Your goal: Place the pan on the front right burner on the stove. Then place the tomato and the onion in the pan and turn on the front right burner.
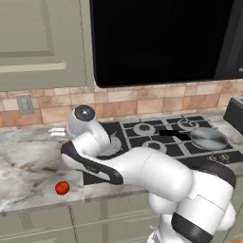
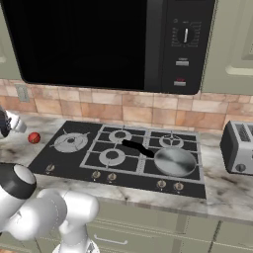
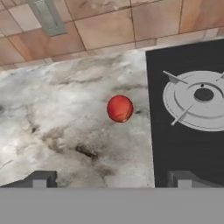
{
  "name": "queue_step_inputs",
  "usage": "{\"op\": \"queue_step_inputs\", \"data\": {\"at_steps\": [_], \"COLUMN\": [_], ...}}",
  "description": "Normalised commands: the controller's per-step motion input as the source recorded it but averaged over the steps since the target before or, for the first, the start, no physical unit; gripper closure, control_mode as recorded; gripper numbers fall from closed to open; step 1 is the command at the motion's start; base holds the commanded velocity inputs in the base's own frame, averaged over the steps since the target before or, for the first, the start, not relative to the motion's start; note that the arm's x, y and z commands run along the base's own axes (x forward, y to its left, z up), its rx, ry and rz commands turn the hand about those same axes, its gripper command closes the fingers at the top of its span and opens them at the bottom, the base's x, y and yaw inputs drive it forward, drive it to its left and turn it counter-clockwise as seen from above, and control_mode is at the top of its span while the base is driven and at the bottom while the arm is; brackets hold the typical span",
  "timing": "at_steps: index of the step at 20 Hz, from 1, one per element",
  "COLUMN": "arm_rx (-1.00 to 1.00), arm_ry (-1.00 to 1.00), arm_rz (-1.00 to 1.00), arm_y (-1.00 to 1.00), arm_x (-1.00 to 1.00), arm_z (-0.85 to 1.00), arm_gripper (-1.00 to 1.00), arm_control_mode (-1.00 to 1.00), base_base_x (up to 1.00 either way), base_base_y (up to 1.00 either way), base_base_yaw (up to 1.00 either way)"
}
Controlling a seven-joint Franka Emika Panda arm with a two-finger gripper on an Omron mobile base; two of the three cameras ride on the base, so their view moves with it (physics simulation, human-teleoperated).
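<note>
One pan (image 2: 174, 161) already sits on the front right burner of the stove (image 2: 74, 163), its handle pointing back-left. My gripper (image 3: 111, 181) hangs wide open and empty over the counter (image 3: 65, 131) left of the stove. One red ball (image 3: 120, 108), likely the tomato, lies ahead between my fingertips, just beside the stove's left edge; another lies on the counter near its front edge.

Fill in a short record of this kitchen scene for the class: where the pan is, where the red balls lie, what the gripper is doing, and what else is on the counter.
pan: on the front right burner of the stove, black handle pointing back-left
red ball near backsplash: on the marble counter, left of the stove
red ball near counter edge: on the counter, front left
gripper: open, empty, above the counter
toaster: right of the stove
</note>
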Motion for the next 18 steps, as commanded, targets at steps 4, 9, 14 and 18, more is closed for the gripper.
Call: {"op": "queue_step_inputs", "data": {"at_steps": [4, 9, 14, 18], "arm_rx": [0.0, 0.0, -0.03, -0.06], "arm_ry": [0.26, 0.09, 0.0, -0.01], "arm_rz": [0.01, 0.04, 0.07, 0.08], "arm_y": [0.0, 0.0, 0.0, 0.0], "arm_x": [0.12, 0.0, 0.0, 0.0], "arm_z": [0.0, -0.07, -0.19, -0.24], "arm_gripper": [-1.0, -1.0, -1.0, -1.0], "arm_control_mode": [-1.0, -1.0, -1.0, -1.0], "base_base_x": [0.0, 0.0, 0.0, 0.0], "base_base_y": [0.0, 0.0, 0.0, 0.0], "base_base_yaw": [0.0, 0.0, 0.0, 0.0]}}
